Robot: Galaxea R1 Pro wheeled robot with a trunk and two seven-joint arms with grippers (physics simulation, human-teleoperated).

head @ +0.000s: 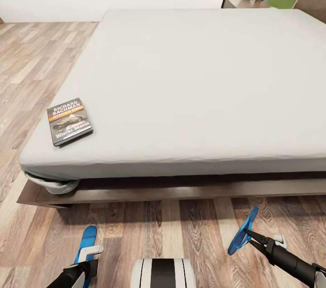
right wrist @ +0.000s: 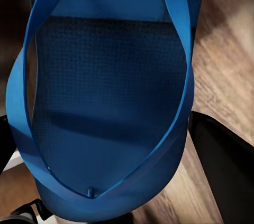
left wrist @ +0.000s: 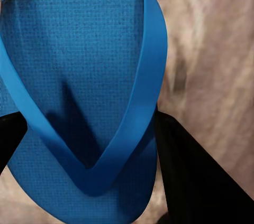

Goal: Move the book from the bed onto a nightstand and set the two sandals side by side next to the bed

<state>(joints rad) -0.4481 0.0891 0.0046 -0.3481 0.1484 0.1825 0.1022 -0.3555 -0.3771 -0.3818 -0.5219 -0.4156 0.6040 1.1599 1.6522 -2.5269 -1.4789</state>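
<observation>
The right gripper is clamped on one tilted sandal. The left gripper is closed on the other sandal, largely hidden. The book is left on the bed.

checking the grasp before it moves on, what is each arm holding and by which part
Each holds a blue sandal. The left gripper grips the left sandal and the right gripper the right sandal, both at the toe end, jaws either side.
</observation>
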